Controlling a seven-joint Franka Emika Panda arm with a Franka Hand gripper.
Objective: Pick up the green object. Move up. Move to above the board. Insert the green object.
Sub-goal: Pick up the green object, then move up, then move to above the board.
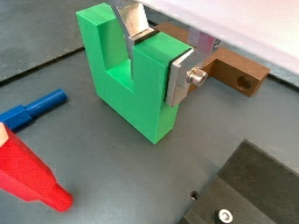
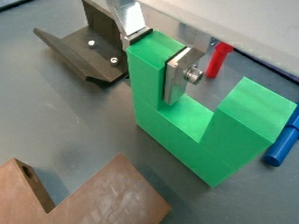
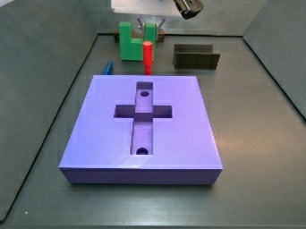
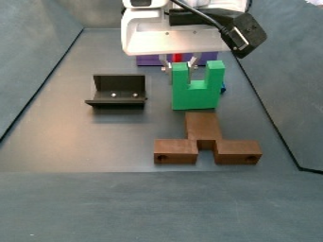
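The green object (image 1: pixel 122 83) is a bright green U-shaped block standing with its prongs up on the dark floor. It shows in both wrist views (image 2: pixel 193 118) and both side views (image 3: pixel 129 38) (image 4: pixel 194 87). My gripper (image 1: pixel 158 52) (image 2: pixel 155 52) is shut on one prong, with a silver finger plate (image 1: pixel 177 77) pressed flat on each side. In a side view the gripper (image 4: pixel 180 59) sits under the white wrist block. The lavender-blue board (image 3: pixel 143 125), with its cross-shaped recess and two round holes, lies apart from the green object, nearer that side camera.
A thin red peg (image 3: pixel 148 56) and a dark olive block (image 3: pixel 196 57) stand beside the green object. A blue peg (image 1: pixel 33 107) lies close by. The fixture (image 4: pixel 117 92) and a brown wooden piece (image 4: pixel 206 142) sit on the floor.
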